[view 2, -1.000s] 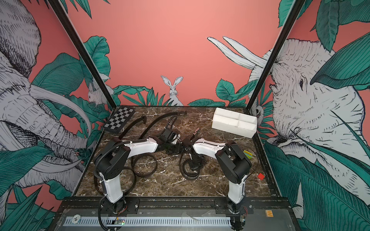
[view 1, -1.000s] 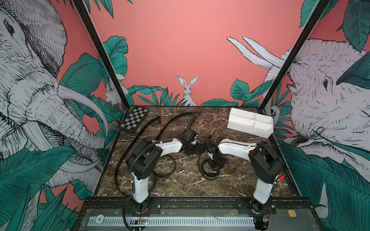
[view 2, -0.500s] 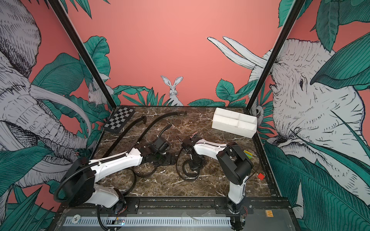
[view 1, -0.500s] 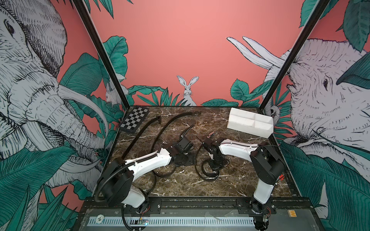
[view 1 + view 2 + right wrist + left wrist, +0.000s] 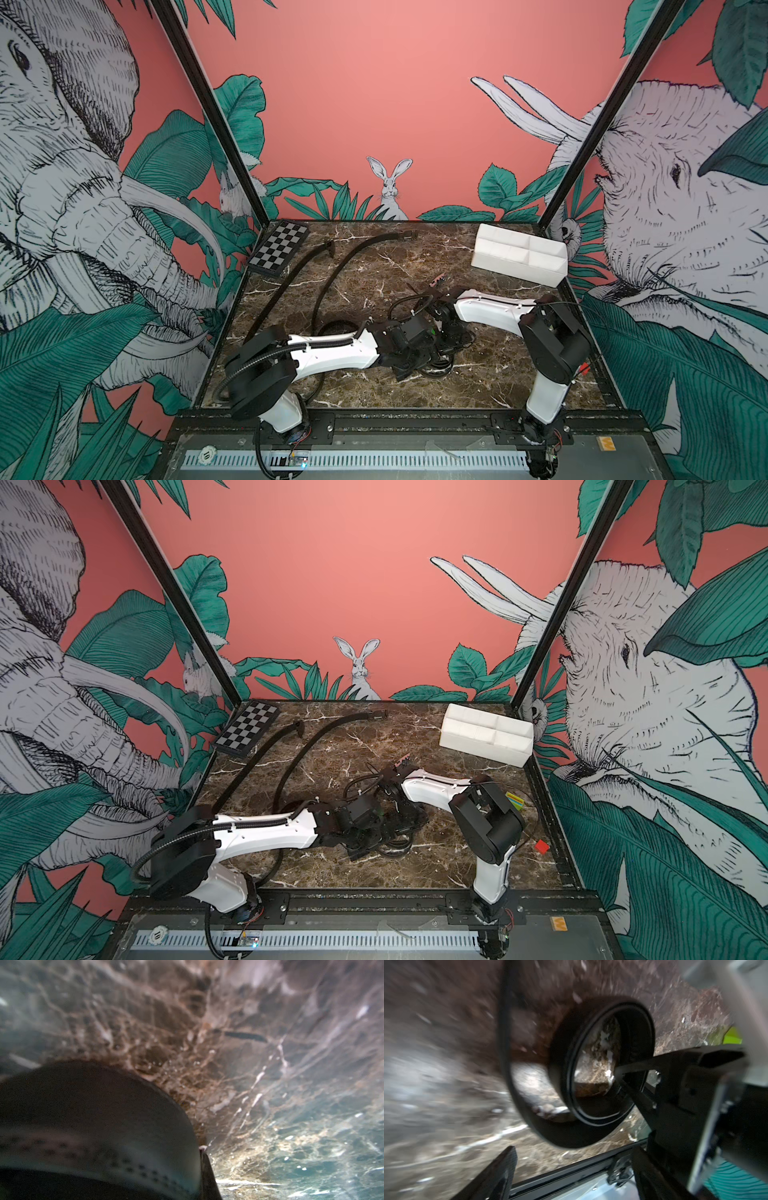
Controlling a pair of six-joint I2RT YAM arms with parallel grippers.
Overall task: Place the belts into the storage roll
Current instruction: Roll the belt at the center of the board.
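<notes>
Back right stands the storage roll (image 5: pixel 515 270) (image 5: pixel 482 746), a white box with inner partitions. Two black belts lie stretched on the marble at the back left: a nearly straight one (image 5: pixel 291 274) and a curved one (image 5: pixel 345 262). Another belt is rolled into a coil (image 5: pixel 440 370) (image 5: pixel 602 1072) near the middle. My right gripper (image 5: pixel 451 349) is shut on the coil's wall, and the punched strap fills the lower left of the right wrist view (image 5: pixel 93 1126). My left gripper (image 5: pixel 415 365) (image 5: pixel 577 1176) is open beside the coil, holding nothing.
A black-and-white checkerboard (image 5: pixel 279 252) leans at the back left corner. A small red block (image 5: pixel 541 845) and a green-yellow piece (image 5: pixel 515 801) lie by the right edge. The black front rail (image 5: pixel 571 1169) runs close behind the left gripper's fingers.
The left arm has swung from the back of the table forward and right, bringing its gripper down beside the coil, with its jaws wider. The right gripper has kept its hold on the coil.
</notes>
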